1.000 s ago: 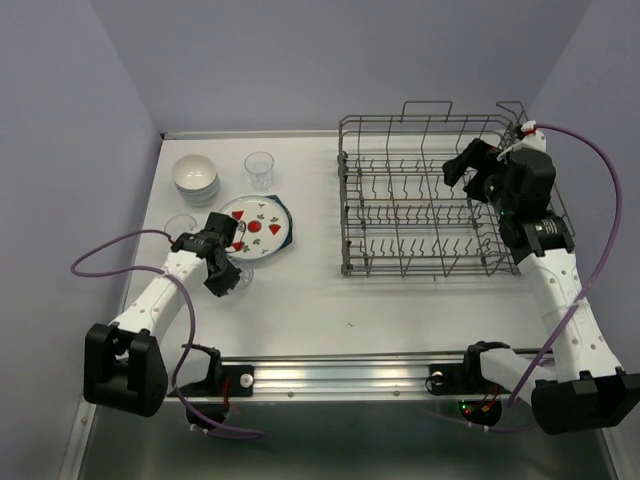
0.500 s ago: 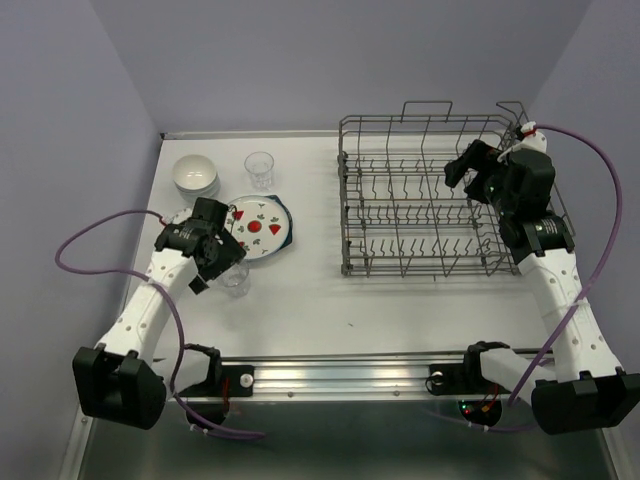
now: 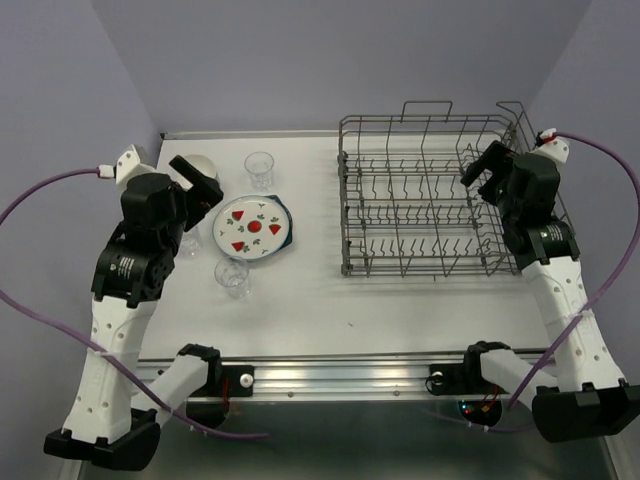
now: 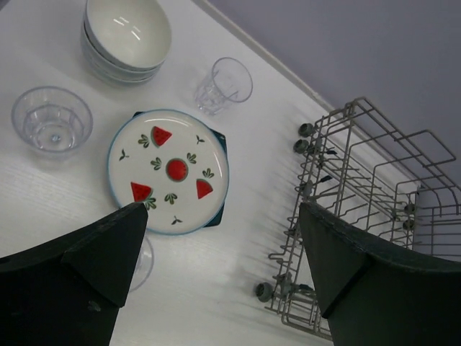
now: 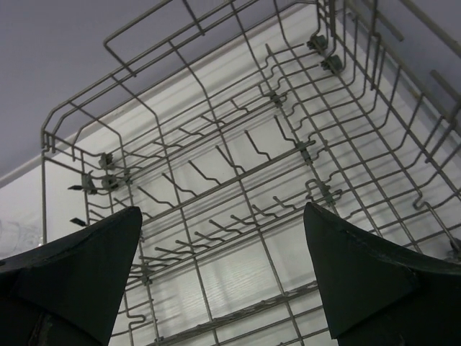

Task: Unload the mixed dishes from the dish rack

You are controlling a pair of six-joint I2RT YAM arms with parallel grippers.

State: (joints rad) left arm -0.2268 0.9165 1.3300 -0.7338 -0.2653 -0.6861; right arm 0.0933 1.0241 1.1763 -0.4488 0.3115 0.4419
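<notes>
Grey wire rack (image 3: 430, 195) looks bare; the plates (image 3: 254, 227), bowls (image 4: 126, 32) and glasses (image 3: 260, 168) sit on the table (image 3: 400, 300) left of it. Left claw (image 4: 220, 216) and right claw (image 5: 221, 210) both gape, empty. Best retreat high, clear of rack and glasses.

A white table (image 3: 400, 310) stands against lavender walls (image 3: 300, 60), with an aluminium rail (image 3: 340, 375) along its near edge.

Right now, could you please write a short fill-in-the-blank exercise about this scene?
The dish rack holds ___ dishes.
The lower plate under the strawberry plate is dark ___.
On the table stand ___ glass tumblers.
The left gripper and the right gripper are both ___.
Missing words: no, teal, three, open.
</notes>
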